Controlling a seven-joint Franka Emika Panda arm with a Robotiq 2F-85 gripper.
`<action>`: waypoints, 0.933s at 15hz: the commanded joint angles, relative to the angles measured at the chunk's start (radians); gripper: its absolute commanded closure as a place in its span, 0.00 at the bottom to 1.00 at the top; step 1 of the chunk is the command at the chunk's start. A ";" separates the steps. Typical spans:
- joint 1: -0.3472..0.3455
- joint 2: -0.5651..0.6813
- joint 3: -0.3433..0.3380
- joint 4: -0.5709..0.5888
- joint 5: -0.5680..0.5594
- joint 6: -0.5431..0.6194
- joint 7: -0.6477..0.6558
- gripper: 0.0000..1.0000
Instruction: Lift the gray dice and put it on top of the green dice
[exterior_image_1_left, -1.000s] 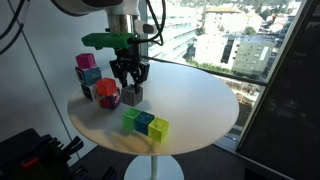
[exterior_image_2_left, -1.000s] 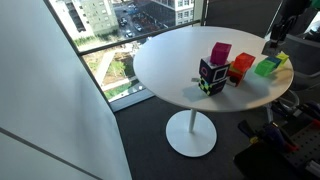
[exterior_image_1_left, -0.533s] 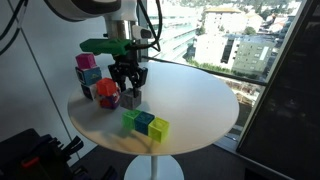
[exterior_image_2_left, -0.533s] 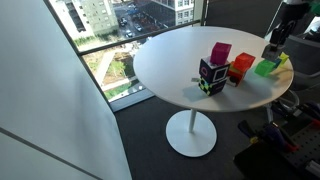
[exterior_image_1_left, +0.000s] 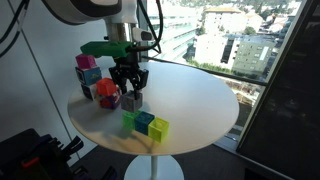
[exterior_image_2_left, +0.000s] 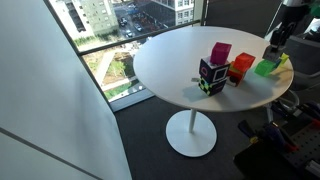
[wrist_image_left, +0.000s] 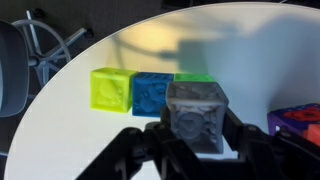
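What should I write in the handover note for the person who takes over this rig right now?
Gripper: shut on the gray dice, with a finger on each of two opposite sides.
Green dice: on the table near the edge, at one end of a row with a blue cube and a yellow cube. Nothing is on top of it.
Done: the gray dice is gripped. It is clear of the table.
Left: set it on top of the green dice, open the gripper.
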 joint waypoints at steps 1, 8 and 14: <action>-0.010 0.002 0.001 -0.011 -0.041 0.029 0.034 0.73; -0.009 0.017 0.001 -0.016 -0.035 0.046 0.033 0.73; -0.008 0.019 0.001 -0.022 -0.033 0.049 0.031 0.73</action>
